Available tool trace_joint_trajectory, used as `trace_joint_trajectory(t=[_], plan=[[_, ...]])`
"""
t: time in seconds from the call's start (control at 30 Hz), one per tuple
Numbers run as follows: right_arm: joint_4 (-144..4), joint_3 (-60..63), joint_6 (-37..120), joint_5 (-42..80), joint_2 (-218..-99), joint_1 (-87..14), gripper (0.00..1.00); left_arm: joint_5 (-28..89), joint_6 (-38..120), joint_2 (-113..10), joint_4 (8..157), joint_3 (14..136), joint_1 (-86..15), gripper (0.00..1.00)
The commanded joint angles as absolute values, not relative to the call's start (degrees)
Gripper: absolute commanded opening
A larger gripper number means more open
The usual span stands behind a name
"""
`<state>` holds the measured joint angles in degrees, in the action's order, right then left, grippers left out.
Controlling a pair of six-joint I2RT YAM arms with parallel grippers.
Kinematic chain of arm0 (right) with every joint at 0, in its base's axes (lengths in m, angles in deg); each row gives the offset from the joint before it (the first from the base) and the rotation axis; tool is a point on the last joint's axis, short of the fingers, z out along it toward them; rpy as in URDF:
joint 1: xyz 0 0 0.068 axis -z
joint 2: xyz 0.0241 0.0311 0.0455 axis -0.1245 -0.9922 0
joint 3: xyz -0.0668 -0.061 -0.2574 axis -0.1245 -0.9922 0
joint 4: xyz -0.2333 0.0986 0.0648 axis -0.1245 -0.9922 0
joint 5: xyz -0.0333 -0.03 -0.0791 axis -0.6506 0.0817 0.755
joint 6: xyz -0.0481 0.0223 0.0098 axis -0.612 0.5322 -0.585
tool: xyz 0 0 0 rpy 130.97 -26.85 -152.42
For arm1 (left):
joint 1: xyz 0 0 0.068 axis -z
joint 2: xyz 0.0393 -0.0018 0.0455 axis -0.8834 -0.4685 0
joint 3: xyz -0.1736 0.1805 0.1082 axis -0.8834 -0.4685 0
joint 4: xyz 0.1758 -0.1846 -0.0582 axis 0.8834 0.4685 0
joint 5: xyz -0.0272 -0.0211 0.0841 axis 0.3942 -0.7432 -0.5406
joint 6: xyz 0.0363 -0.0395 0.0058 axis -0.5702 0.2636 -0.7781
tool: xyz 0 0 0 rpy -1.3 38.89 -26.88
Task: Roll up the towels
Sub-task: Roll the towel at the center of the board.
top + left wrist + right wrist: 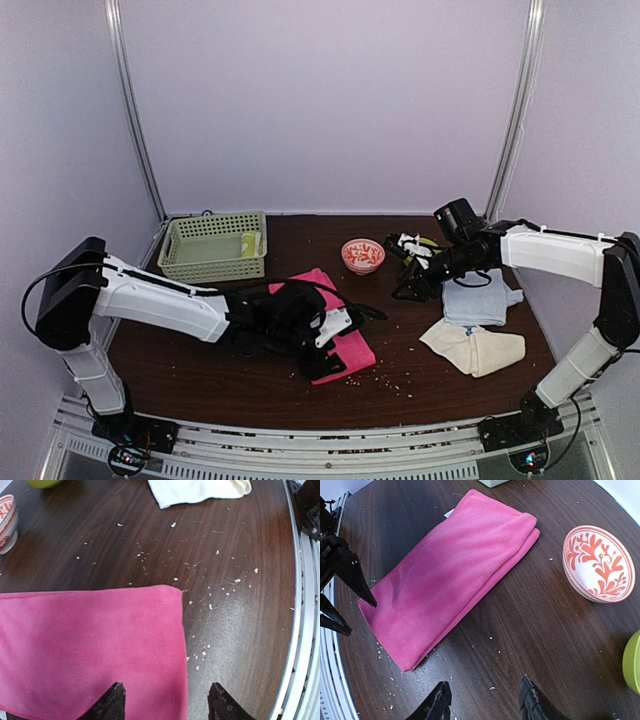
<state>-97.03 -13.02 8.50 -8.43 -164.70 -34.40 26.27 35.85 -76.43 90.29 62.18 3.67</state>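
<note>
The long pink towel (345,335) lies flat, folded lengthwise, at the table's middle; it also shows in the left wrist view (90,645) and the right wrist view (455,565). My left gripper (320,362) (167,705) is open low over its near end, one finger above the cloth and one above bare table. The light blue towel (480,298) and the cream towel (475,348) (200,489) lie at the right. My right gripper (402,288) (485,705) is open and empty above the table, left of the blue towel. A yellowish piece (250,243) lies in the basket.
A green plastic basket (205,262) stands at the back left. A red-and-white patterned bowl (362,255) (597,562) sits behind the pink towel. A lime-green round object (634,662) is near the right gripper. White crumbs are scattered on the dark wooden table (420,390).
</note>
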Motion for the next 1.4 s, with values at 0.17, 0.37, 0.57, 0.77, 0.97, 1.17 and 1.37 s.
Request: trace_joint_trajectory(t=[0.17, 0.37, 0.57, 0.77, 0.97, 1.17, 1.37], plan=[[-95.6, -14.3, 8.6, -5.5, -164.5, -34.2, 0.48, 33.8, 31.8, -83.7, 93.4, 66.0, 3.5, 0.62], [-96.5, -14.1, 8.1, -5.8, -165.7, -34.2, 0.48, 33.9, 32.5, -83.7, 95.5, 64.0, 3.6, 0.62], [-97.2, -13.5, 8.1, -7.1, -165.9, -34.2, 0.49, 30.0, 34.7, -77.3, 95.3, 57.4, 4.1, 0.64], [-96.8, -13.3, 8.6, -8.0, -163.3, -34.3, 0.5, 18.0, 31.8, -73.4, 94.4, 60.6, 8.8, 0.67], [-94.4, -14.1, 9.8, -2.5, -154.2, -34.3, 1.0, 8.2, 22.9, -67.4, 81.7, 51.4, 11.5, 0.72], [-99.1, -12.2, 9.4, -9.0, -152.8, -32.5, 1.0, 19.4, 21.0, -72.4, 91.4, 56.1, 10.5, 0.51], [-97.5, -18.7, 4.6, -4.2, -150.8, -42.4, 0.86, 20.6, 24.9, -75.6, 91.7, 55.8, 10.2, 0.46]])
